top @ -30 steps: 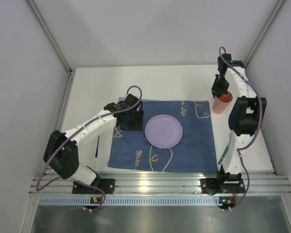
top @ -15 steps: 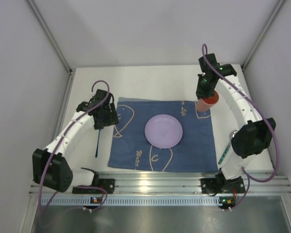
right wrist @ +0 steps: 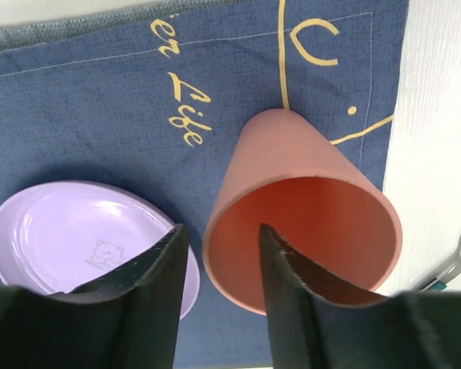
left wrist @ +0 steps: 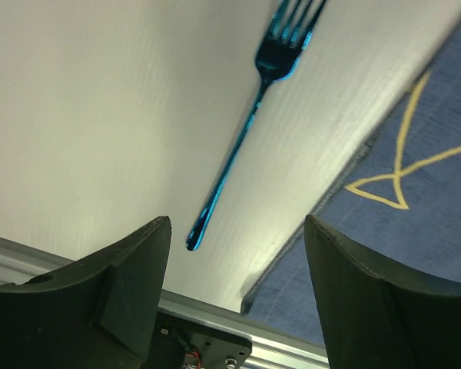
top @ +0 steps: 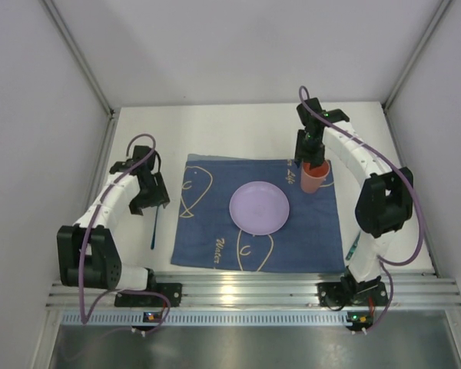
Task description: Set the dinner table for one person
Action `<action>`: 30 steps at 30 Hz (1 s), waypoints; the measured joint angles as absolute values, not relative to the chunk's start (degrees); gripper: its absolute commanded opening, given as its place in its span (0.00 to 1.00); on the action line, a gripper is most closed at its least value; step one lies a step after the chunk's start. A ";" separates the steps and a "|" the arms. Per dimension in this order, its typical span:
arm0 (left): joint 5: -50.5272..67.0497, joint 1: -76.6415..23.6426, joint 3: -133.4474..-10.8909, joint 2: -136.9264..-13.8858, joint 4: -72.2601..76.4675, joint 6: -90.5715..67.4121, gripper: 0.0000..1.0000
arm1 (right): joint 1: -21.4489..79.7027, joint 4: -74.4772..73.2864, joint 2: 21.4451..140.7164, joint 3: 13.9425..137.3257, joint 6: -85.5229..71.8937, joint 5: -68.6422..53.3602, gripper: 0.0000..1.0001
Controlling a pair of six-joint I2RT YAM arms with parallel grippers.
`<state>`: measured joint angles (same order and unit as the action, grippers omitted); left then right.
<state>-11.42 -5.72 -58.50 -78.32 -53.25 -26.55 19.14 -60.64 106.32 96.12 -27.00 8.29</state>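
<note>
A blue cloth [top: 257, 215] with yellow line drawings carries a lilac plate [top: 259, 207] and a pink cup [top: 314, 178] (upright). A blue fork [top: 153, 227] lies left; right, possibly another utensil [top: 356, 244].

The cloth [top: 257, 217] lies on the dinner table [top: 246, 131] between my two arms, with the plate [top: 259, 207] on its middle and the cup [top: 314, 178] upright on its far right corner, just beyond and right of the plate. My right gripper [top: 308, 157] sits at the cup's rim, one finger inside the rim and one outside. The fork [top: 153, 228] lies on the bare table just left of the cloth, below my left gripper [top: 148, 201].
</note>
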 measured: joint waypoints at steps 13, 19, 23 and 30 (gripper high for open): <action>-7.70 1.83 -57.23 -95.94 -47.53 -18.70 0.53 | 19.14 -59.75 98.96 94.06 -26.50 8.19 0.56; -4.71 2.17 -57.43 -96.97 -46.50 -17.69 0.31 | 19.14 -59.96 96.84 94.06 -25.61 8.32 0.55; -2.11 2.17 -58.87 -98.72 -47.03 -17.10 0.17 | 19.11 -60.60 96.77 94.02 -25.41 8.34 0.56; -0.32 2.63 -61.32 -101.58 -49.25 -16.21 0.00 | 18.04 -61.89 93.23 90.28 -25.23 7.49 0.56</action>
